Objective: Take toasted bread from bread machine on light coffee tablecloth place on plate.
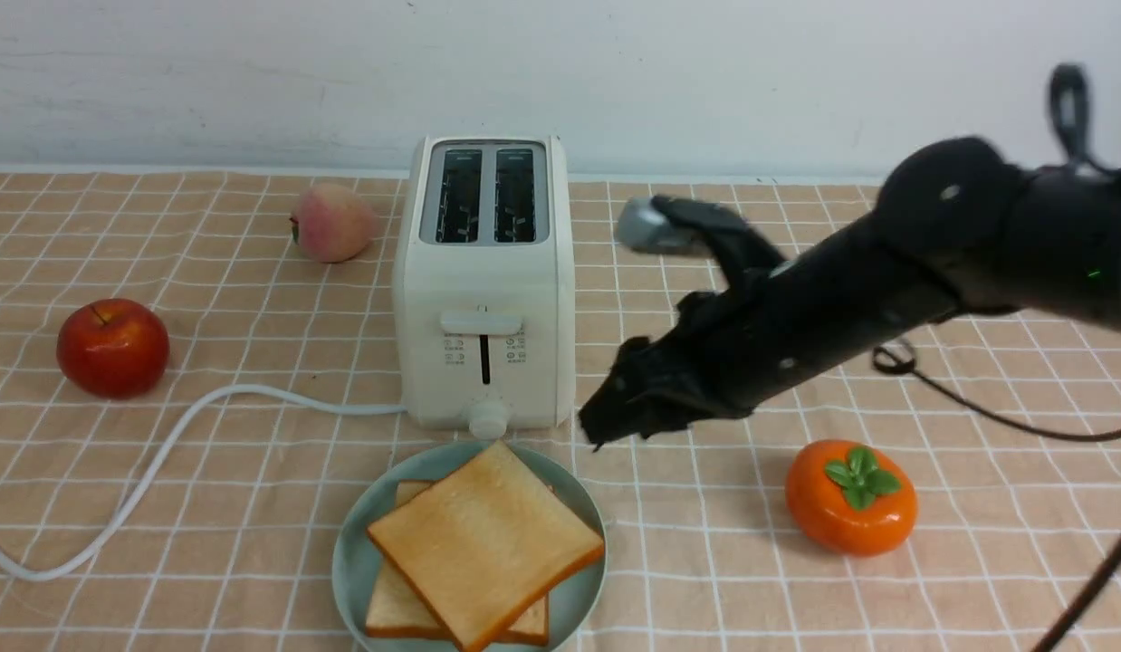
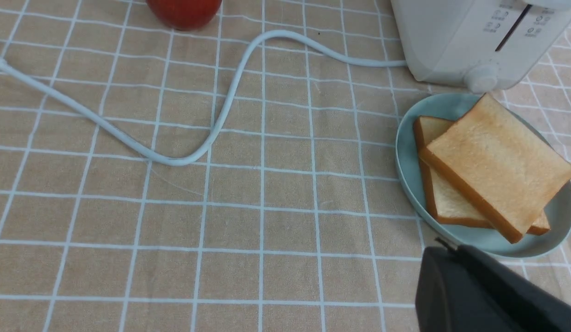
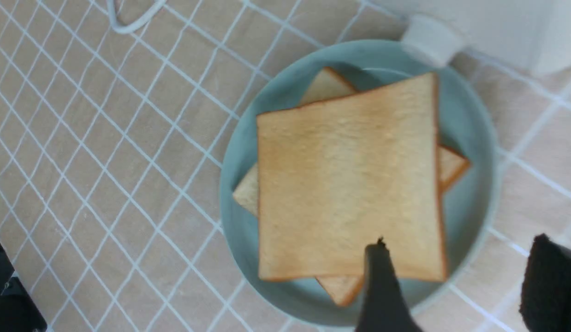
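Note:
Two slices of toasted bread lie stacked on the teal plate (image 1: 350, 554) in front of the bread machine (image 1: 483, 290). The top slice (image 1: 483, 543) lies askew over the lower one (image 1: 396, 608). Both toaster slots look empty. My right gripper (image 1: 610, 398) is open and empty, hovering just right of the plate; in the right wrist view (image 3: 460, 242) one finger hangs over the top slice (image 3: 350, 184) and the plate's rim (image 3: 239, 230). My left gripper (image 2: 444, 246) looks shut and empty, next to the plate (image 2: 407, 170) and toast (image 2: 497, 166).
On the tablecloth (image 1: 253, 507) are a red apple (image 1: 113, 347) at left, a peach (image 1: 332, 222) behind it, and an orange persimmon (image 1: 850, 496) at right. The toaster's white cord (image 1: 162, 453) snakes left. A black cable (image 1: 977, 412) hangs from my right arm.

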